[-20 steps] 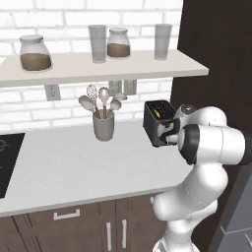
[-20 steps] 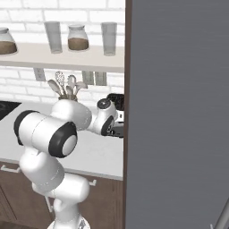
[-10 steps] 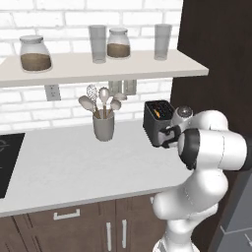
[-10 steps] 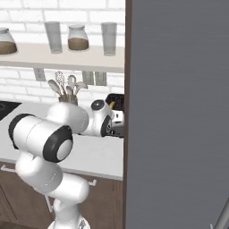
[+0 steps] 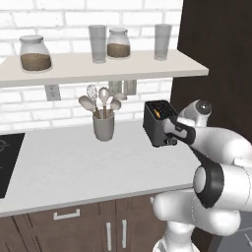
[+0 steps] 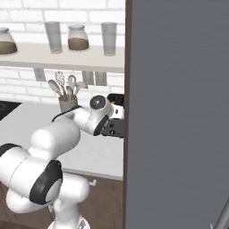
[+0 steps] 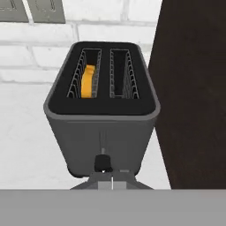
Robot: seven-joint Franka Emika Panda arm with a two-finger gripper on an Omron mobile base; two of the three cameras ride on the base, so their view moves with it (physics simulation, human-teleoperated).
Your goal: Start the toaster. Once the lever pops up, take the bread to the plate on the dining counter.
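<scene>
The gripper (image 7: 106, 175) is closed, its fingers pressed together with nothing between them, right at the near front face of the toaster (image 7: 102, 106), beside the small black lever knob (image 7: 102, 162) low on that face; whether the tips actually touch the knob is hard to tell. The bread (image 7: 88, 81) sits down inside the toaster's left slot, only its golden edge showing; the right slot holds nothing. Just right of the toaster rises a tall dark brown cabinet wall (image 5: 216, 54), hemming it in on that side. To the left along the pale worktop (image 5: 64, 165) stands a grey utensil cup (image 5: 103, 127) with spoons. A black cooktop (image 5: 7, 160) lies at the far left edge. Above, a shelf (image 5: 98, 66) carries two jars and two glasses against a white brick wall (image 5: 59, 12). Dark drawers with silver handles (image 5: 66, 214) run beneath the worktop.
</scene>
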